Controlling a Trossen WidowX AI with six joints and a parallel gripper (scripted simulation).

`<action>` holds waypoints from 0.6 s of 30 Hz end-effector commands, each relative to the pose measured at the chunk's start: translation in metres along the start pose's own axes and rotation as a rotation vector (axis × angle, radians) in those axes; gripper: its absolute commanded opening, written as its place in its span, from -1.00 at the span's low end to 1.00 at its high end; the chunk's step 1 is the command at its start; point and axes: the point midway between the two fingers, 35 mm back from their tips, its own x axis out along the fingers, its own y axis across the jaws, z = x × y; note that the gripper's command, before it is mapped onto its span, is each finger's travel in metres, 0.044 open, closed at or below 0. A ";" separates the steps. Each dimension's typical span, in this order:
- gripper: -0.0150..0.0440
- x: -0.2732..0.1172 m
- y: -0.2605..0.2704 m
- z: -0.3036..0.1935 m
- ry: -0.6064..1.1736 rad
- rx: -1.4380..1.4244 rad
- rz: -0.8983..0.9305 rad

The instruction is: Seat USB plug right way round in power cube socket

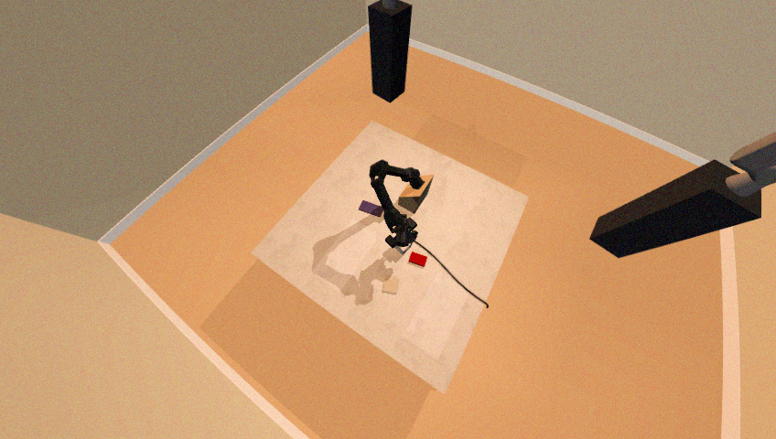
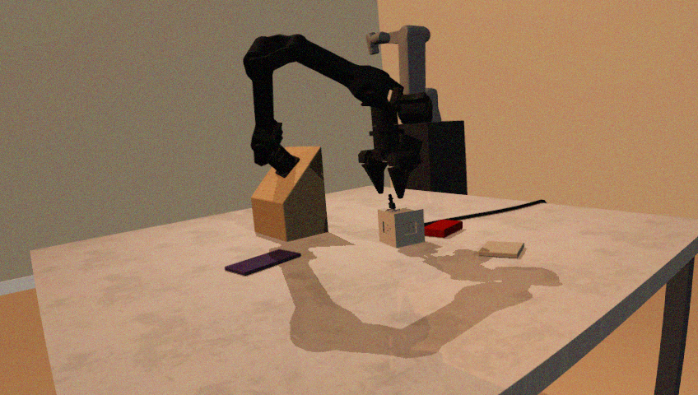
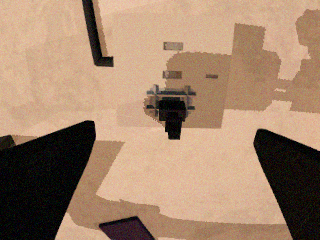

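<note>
USB plug (image 2: pixel 391 202) (image 3: pixel 172 112) standing upright in the top of the pale power cube (image 2: pixel 401 228), long axis roughly vertical; which way round, cannot tell. Pincer (image 2: pixel 390 193) (image 3: pixel 178 132) hanging just above it, tips pointing down, spread wide, gripping nothing. Beyond the cube from the pincer, red block (image 1: pixel 417 259) (image 2: pixel 444 228) lying on the surface (image 1: pixel 327 217) (image 2: pixel 171 303).

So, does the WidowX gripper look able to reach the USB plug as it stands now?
Probably yes: the gripper is open just above the USB plug, and nothing visible stands between them, though it may need to come lower.
</note>
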 end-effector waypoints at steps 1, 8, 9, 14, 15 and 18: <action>1.00 0.004 0.002 0.000 0.007 -0.010 0.002; 0.73 0.002 0.001 0.000 0.002 -0.003 0.003; 0.64 0.002 0.001 0.000 0.002 -0.003 0.003; 0.20 0.002 0.001 0.000 0.002 -0.003 0.003; 0.11 0.002 0.001 0.000 0.002 -0.003 0.003; -0.16 0.002 0.001 0.000 0.002 -0.003 0.003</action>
